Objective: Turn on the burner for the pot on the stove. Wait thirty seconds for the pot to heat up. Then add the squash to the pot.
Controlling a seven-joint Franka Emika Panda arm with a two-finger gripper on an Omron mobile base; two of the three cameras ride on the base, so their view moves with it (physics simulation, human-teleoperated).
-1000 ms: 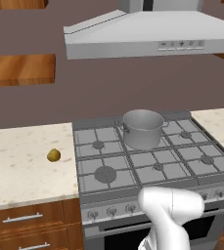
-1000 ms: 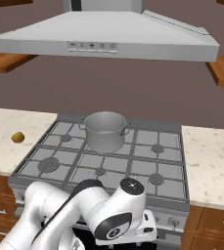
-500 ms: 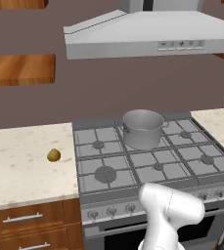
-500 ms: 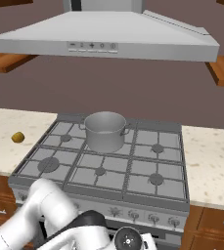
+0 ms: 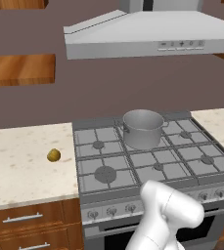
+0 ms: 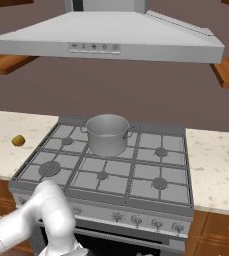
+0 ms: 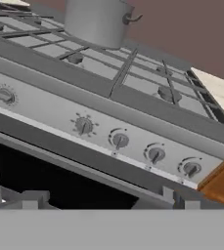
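Pot (image 5: 143,128) sits on the back middle burner of the stove (image 5: 108,193) — open grates all around it. Squash (image 5: 54,155) is off on the left counter (image 5: 20,166), near the stove's edge. Fingers (image 7: 29,200) spread wide, grasping nothing, low by the knobs (image 7: 120,140).

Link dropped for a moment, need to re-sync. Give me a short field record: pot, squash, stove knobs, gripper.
pot: upright on the stove, rear middle burner, no flame visible
squash: on the counter left of the stove, apart from the pot
knobs: row along the stove front, close ahead in the hand view
gripper: open, empty, low in front of the knob panel, touching no knob
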